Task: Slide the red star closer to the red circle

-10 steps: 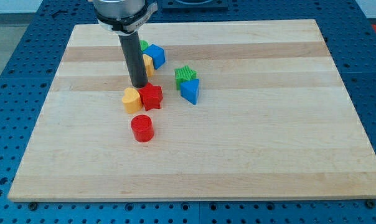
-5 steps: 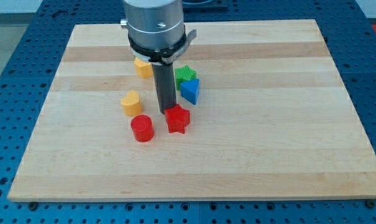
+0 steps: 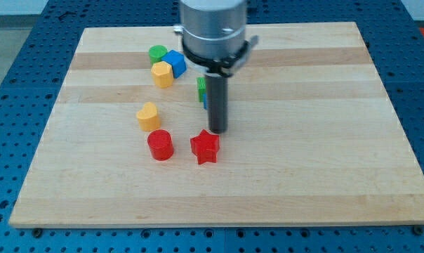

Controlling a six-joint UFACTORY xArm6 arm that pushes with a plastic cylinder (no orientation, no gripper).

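The red star [image 3: 205, 147] lies on the wooden board [image 3: 310, 140], below the board's middle. The red circle [image 3: 160, 145] stands just to its left, with a small gap between them. My tip [image 3: 217, 131] is just above and to the right of the red star, close to its upper right point. The rod rises from there and hides most of a green block [image 3: 199, 88] and a blue block behind it.
A yellow heart-shaped block [image 3: 148, 116] lies above and left of the red circle. At the view's top left a green block [image 3: 156, 53], a blue block [image 3: 175, 62] and a yellow block [image 3: 162, 74] sit in a cluster.
The red star has slid down and to the right, away from the yellow heart, and now lies beside the red circle. My tip moved right, past the star.
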